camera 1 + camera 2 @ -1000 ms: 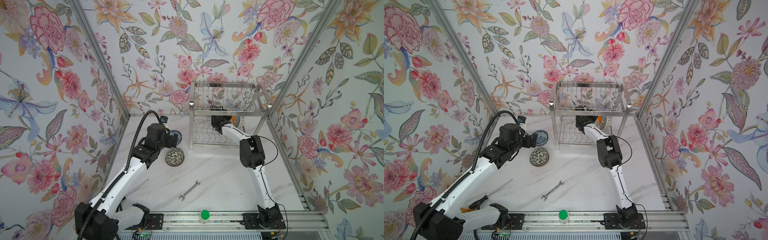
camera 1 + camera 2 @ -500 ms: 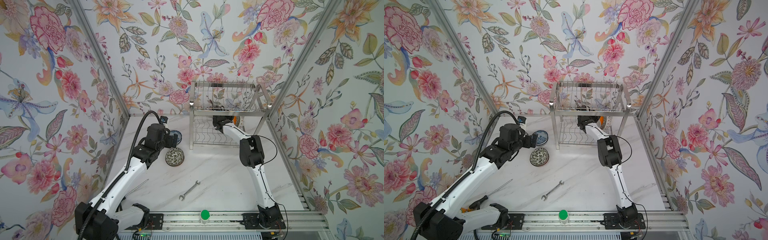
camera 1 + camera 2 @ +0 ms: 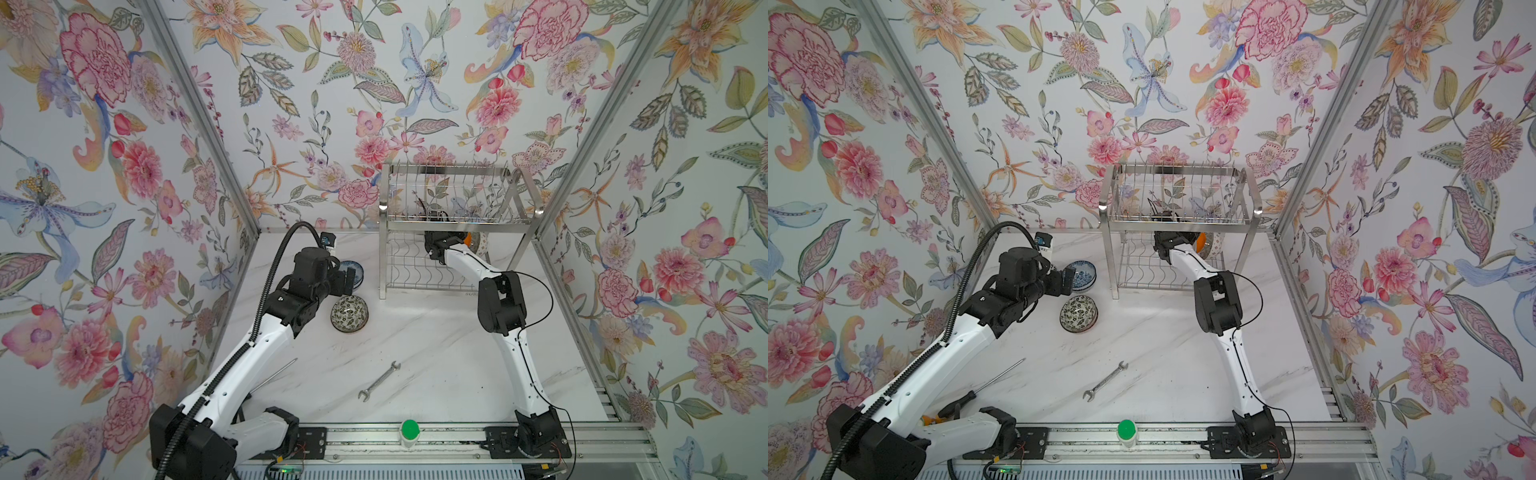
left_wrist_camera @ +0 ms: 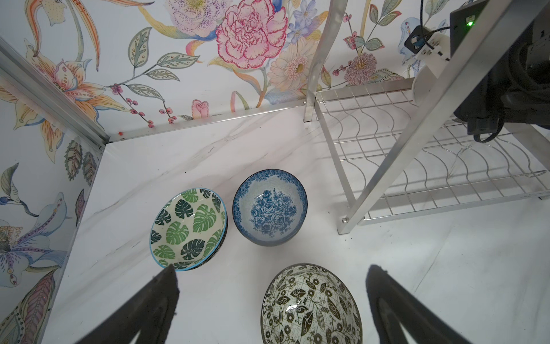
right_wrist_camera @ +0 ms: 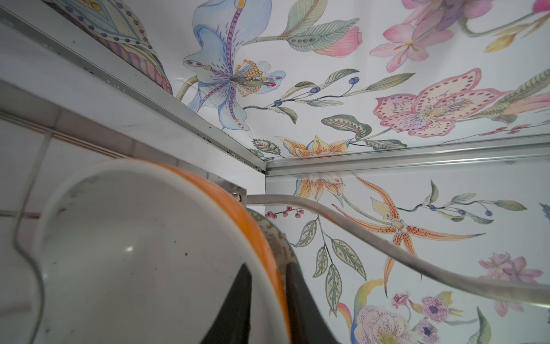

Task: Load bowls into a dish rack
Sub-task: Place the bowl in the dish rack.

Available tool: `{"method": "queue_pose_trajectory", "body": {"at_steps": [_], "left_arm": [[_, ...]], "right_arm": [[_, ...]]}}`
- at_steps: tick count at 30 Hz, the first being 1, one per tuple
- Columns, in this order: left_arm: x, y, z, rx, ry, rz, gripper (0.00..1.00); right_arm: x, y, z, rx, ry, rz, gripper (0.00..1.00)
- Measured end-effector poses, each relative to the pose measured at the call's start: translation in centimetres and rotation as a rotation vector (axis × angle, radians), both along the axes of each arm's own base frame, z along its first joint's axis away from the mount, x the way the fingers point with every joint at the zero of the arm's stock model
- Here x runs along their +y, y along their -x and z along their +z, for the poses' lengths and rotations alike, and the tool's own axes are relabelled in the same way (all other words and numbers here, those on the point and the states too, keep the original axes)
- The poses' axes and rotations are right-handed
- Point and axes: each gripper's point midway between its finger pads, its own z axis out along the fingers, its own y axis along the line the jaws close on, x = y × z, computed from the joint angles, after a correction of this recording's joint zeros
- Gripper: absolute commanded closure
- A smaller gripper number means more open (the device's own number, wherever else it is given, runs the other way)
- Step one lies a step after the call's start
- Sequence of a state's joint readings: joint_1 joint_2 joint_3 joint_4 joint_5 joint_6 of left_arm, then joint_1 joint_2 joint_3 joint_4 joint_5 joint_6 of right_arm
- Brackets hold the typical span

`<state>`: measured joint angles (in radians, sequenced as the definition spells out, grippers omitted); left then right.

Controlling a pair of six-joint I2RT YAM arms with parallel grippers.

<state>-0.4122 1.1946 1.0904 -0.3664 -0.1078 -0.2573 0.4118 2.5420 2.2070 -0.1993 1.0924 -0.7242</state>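
Note:
The dish rack [image 3: 457, 222] stands at the back of the table. My right gripper [image 5: 268, 268] reaches into its lower tier. Its fingers straddle the rim of an orange bowl [image 5: 262, 238] standing on edge against a patterned bowl [image 5: 275, 241]. The jaws are slightly parted, with a thin white strip showing beside the inner finger. My left gripper [image 4: 272, 268] hangs wide open and empty above a black-and-white bowl [image 4: 311, 306]. A blue-and-white bowl [image 4: 269, 208] and a green-leaf bowl [image 4: 187, 227] sit just beyond it. The arm hides the green-leaf bowl in both top views.
A wrench [image 3: 379, 381] lies mid-table, and a screwdriver [image 3: 984, 384] lies near the left arm's base. A green-topped button [image 3: 409, 430] sits on the front rail. Floral walls close in on three sides. The rack's front leg [image 4: 387, 166] stands right of the loose bowls.
My right gripper shifted slightly right inside the lower tier with the orange bowl, and its jaws have loosened. The left arm and the loose bowls have not moved.

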Motion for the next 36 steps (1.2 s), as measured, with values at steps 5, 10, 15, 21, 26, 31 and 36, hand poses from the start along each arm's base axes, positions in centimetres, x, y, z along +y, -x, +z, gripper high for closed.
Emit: {"method": "queue_pose_trajectory", "body": {"at_steps": [5, 10, 15, 21, 26, 31, 36], "left_arm": [[0.0, 0.0, 0.0, 0.000, 0.001, -0.001, 0.01], [-0.1, 0.0, 0.0, 0.001, 0.001, -0.003, 0.01], [0.0, 0.0, -0.2, 0.004, 0.000, -0.003, 0.01], [-0.1, 0.1, -0.2, 0.006, 0.002, -0.006, 0.01], [-0.4, 0.1, -0.2, 0.009, 0.009, -0.019, 0.01], [-0.4, 0.1, -0.3, 0.009, 0.010, -0.021, 0.01], [-0.4, 0.1, -0.3, 0.010, 0.010, -0.021, 0.01]], "right_arm": [[0.2, 0.0, -0.1, 0.006, -0.004, 0.009, 0.75], [0.1, 0.0, -0.3, 0.008, -0.008, 0.008, 0.56], [0.2, 0.0, -0.4, 0.006, -0.017, 0.007, 0.53], [0.2, 0.1, -0.9, 0.010, -0.028, 0.009, 0.28], [0.2, 0.5, -1.6, 0.023, -0.041, 0.014, 0.03], [0.5, 1.1, -1.0, 0.018, -0.056, 0.024, 0.01], [1.4, 1.8, 0.2, 0.014, -0.083, 0.065, 0.01]]}}
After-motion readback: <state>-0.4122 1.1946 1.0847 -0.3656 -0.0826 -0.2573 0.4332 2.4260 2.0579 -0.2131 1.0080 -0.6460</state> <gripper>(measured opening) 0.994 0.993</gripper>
